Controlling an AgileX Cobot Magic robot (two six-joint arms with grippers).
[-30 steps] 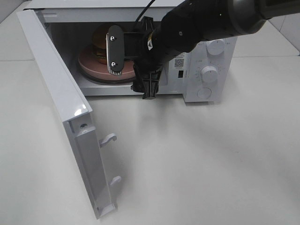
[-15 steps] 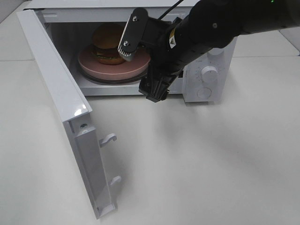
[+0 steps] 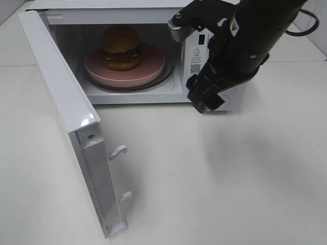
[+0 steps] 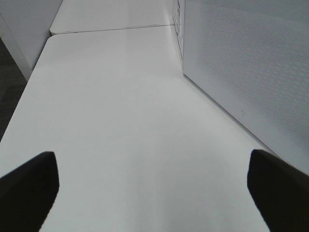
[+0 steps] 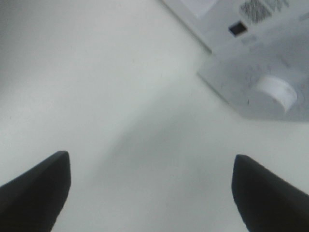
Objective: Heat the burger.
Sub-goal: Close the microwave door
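Note:
The burger (image 3: 120, 47), with its domed brown bun, sits on a pink plate (image 3: 148, 69) inside the open microwave (image 3: 102, 4). My right gripper (image 3: 190, 64) is outside the cavity, in front of the control panel to the burger's right. It is open and holds nothing. In the right wrist view the right gripper (image 5: 149, 193) shows two wide-apart fingertips (image 5: 34, 188) over bare table, with a white knob (image 5: 275, 94) beyond. My left gripper (image 4: 154, 193) is open over bare table beside a white perforated microwave panel (image 4: 251, 63). It is out of the high view.
The microwave door (image 3: 66, 112) stands swung wide open towards the front left, with its two latch hooks (image 3: 118, 150) sticking out. The white table (image 3: 214, 184) stretches in front of the microwave. My right arm covers most of the control panel.
My right gripper has pulled back out of the microwave cavity and swung right, in front of the control panel. The burger stays on the plate, now in plain view.

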